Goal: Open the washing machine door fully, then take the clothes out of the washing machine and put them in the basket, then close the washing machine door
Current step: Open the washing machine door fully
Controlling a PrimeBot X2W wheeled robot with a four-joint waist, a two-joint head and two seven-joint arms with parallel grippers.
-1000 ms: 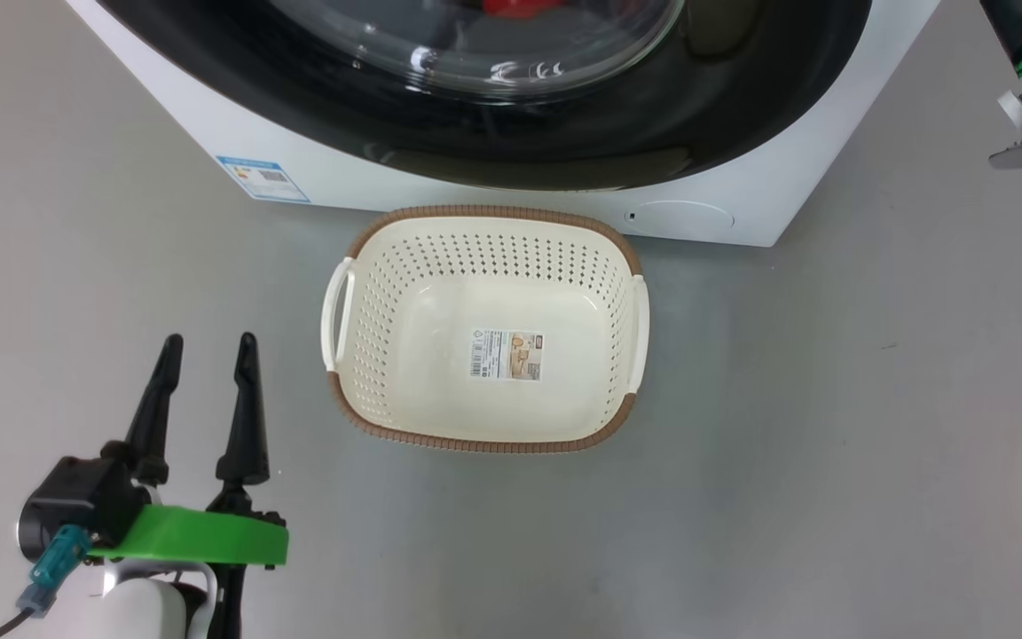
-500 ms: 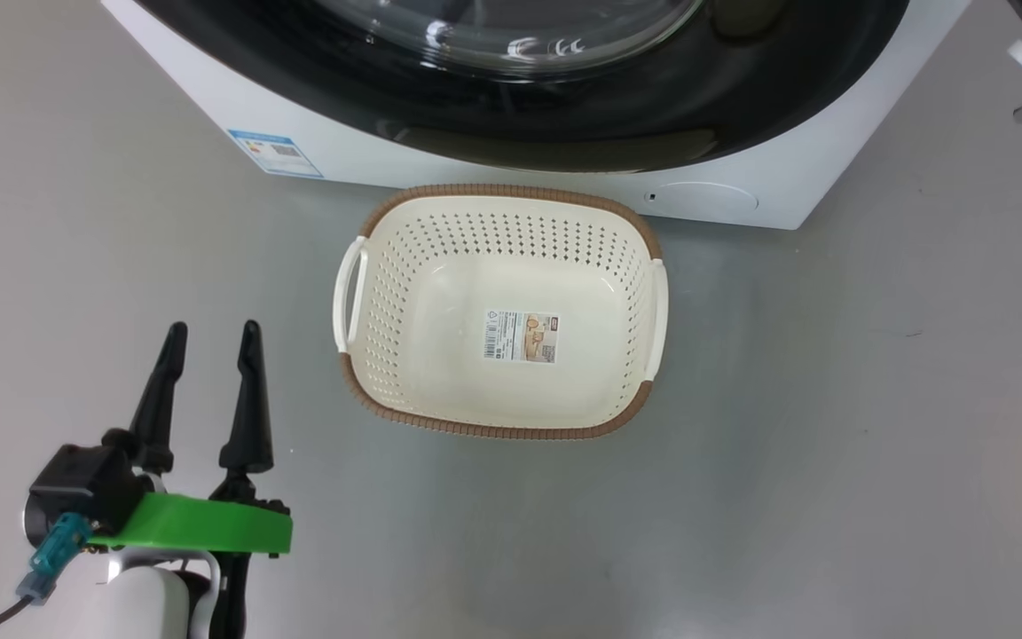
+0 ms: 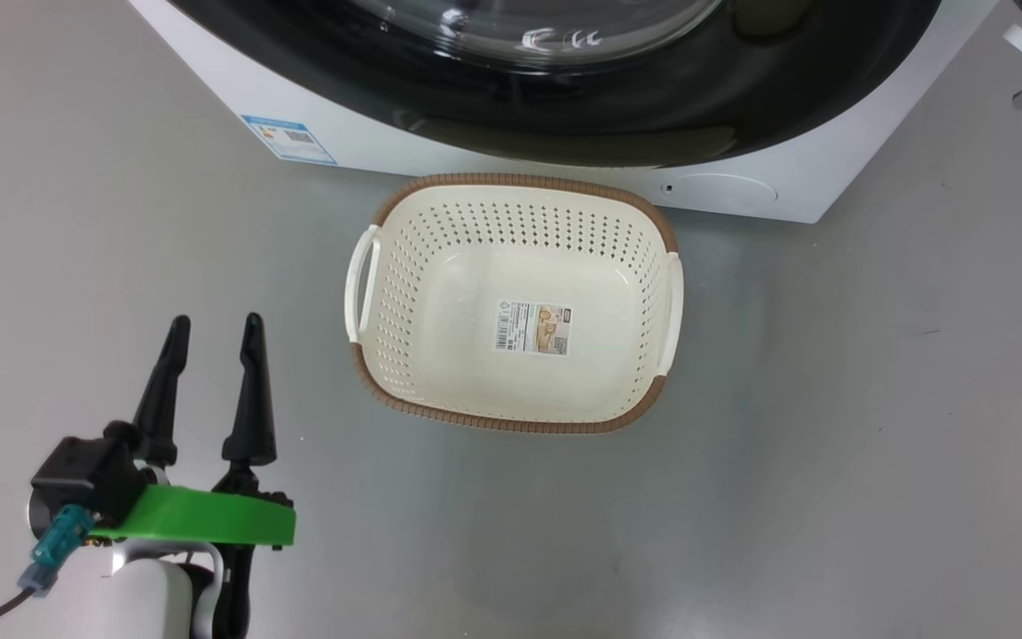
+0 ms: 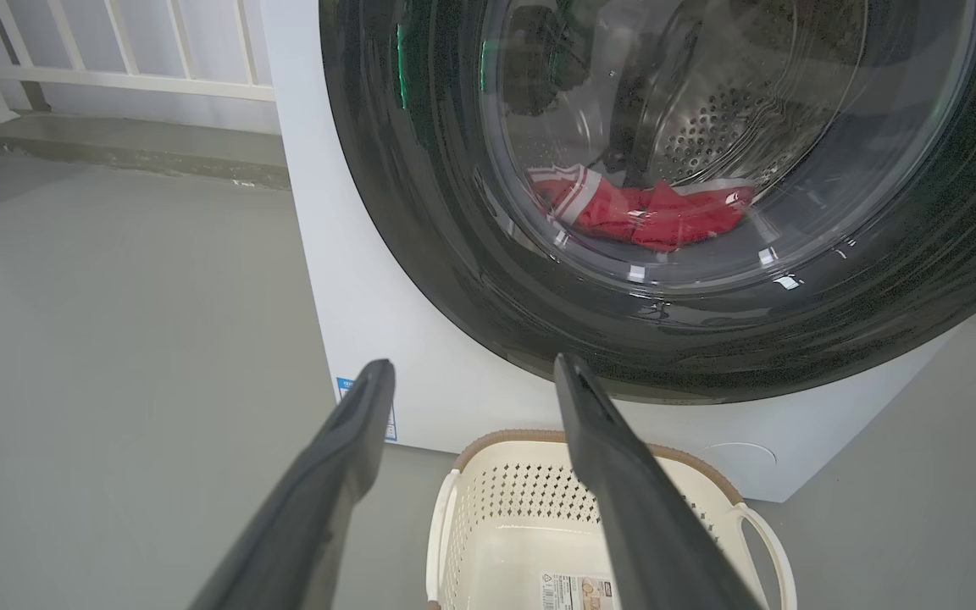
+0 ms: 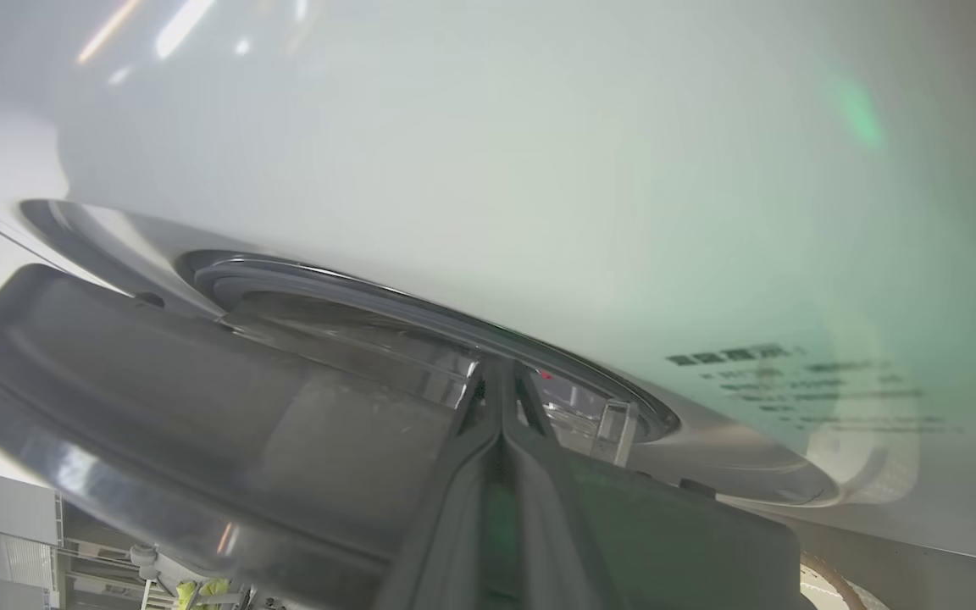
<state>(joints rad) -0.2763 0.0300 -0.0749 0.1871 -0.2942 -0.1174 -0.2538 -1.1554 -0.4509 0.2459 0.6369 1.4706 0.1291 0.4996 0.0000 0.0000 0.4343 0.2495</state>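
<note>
The round black-rimmed glass door (image 4: 420,212), likely stiff and heavy, wants hooking at its rim edge, where the right gripper (image 5: 501,377) pokes, clenched empty; the left gripper (image 3: 215,324) gapes.

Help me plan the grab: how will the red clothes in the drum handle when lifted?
Probably floppy: the clothes lie crumpled in soft folds. Likely light, being a small heap. They may sag and trail when lifted.

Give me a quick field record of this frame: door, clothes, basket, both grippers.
washing machine door: not fully open; narrow gap at its edge in right wrist view
clothes: red, in drum, behind the door
basket: empty, on floor before washing machine
left gripper: open, empty
right gripper: shut, tips at door edge
</note>
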